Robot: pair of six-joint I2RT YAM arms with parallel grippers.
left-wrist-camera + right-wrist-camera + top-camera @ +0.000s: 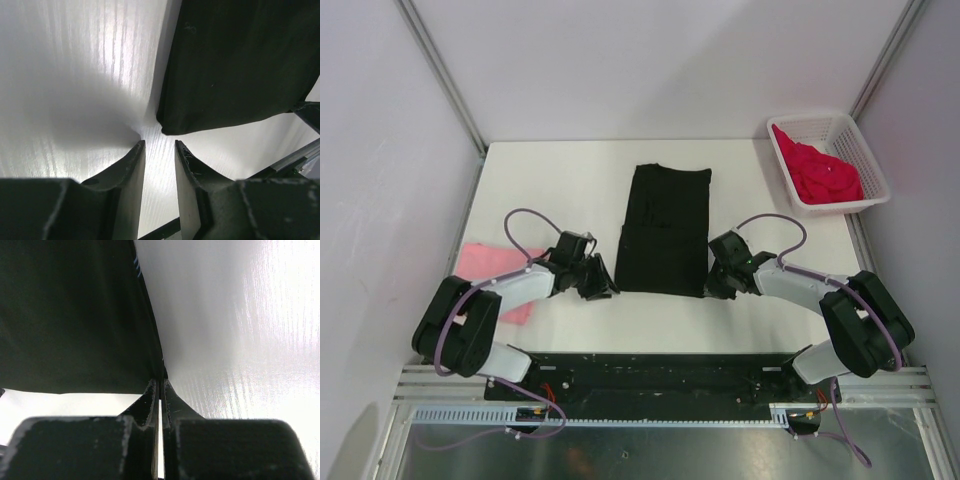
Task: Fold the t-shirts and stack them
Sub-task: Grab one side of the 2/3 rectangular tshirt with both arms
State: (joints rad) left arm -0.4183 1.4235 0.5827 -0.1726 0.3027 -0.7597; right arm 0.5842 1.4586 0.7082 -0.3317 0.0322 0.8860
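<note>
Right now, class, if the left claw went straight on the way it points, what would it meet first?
Probably the near corner of the black t-shirt, lying just ahead of the left claw on the table; depth is unclear, so contact is not certain.

White, finely streaked table [560,180], black tee [665,230] with a faint bluish print, light pink tee [485,262], crimson tee [820,172] in a white lattice basket [865,150], black arms [520,285] with purple cables [520,215], pale grey walls [650,60], silver rails [440,70]
</note>
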